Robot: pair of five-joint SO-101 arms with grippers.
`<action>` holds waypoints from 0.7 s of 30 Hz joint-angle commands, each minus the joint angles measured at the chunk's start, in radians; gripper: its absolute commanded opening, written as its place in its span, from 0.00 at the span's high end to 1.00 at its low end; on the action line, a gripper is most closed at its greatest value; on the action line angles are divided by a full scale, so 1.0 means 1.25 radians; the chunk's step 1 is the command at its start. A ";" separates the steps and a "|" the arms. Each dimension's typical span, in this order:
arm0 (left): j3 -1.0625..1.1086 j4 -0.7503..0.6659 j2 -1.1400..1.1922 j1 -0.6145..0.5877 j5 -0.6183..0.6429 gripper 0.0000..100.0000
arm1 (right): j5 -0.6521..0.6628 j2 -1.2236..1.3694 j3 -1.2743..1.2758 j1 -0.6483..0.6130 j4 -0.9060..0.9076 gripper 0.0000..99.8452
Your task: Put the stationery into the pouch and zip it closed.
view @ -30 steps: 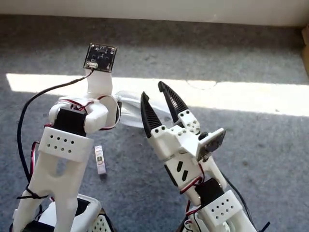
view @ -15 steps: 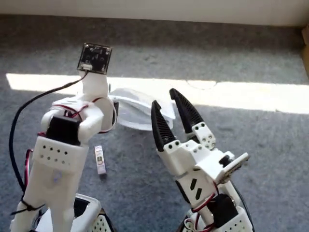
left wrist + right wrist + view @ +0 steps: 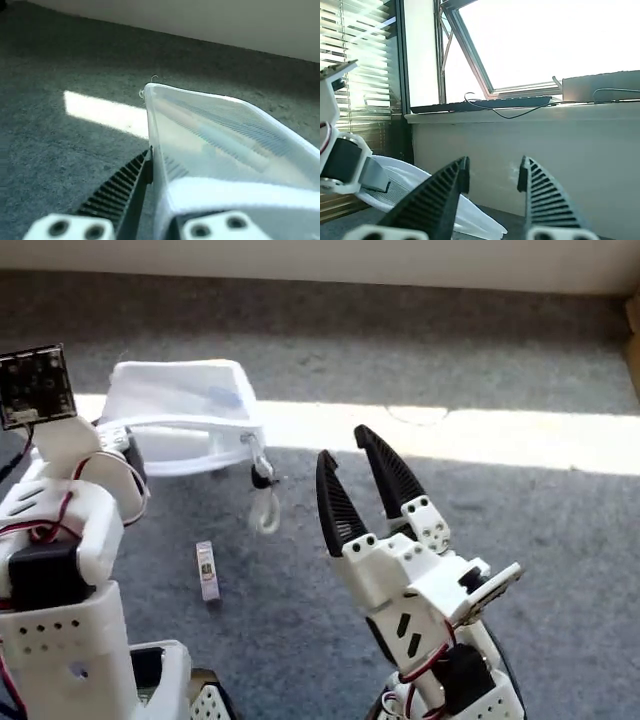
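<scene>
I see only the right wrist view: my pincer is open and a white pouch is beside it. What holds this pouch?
Observer: The left pincer is shut on one edge of the pouch; the left wrist view shows the pouch between its fingers.
Operator: Is any stationery outside the pouch?
Observer: Yes. In the high view one small white item lies on the grey surface, between the two arms and apart from the pouch.
</scene>
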 commanded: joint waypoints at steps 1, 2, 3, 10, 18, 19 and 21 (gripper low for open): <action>-0.004 -0.039 -0.025 -0.102 0.050 0.99 | 0.004 -0.009 -0.010 0.004 0.004 0.84; -0.004 -0.039 -0.026 -0.132 0.059 0.99 | 0.004 -0.009 -0.010 0.004 0.004 0.84; -0.007 -0.039 -0.026 -0.160 0.068 0.99 | 0.004 -0.008 -0.009 0.004 0.004 0.84; -0.002 -0.037 -0.023 -0.223 0.079 0.99 | -0.020 0.169 -0.046 0.004 0.006 0.84; -0.003 -0.041 -0.023 -0.288 0.083 0.99 | -0.103 0.616 -0.429 0.004 0.207 0.84; -0.003 -0.041 -0.023 -0.292 0.083 0.99 | -0.103 0.667 -0.467 0.004 0.214 0.84; -0.002 -0.041 -0.021 -0.292 0.083 0.99 | -0.103 0.756 -0.533 0.003 0.214 0.84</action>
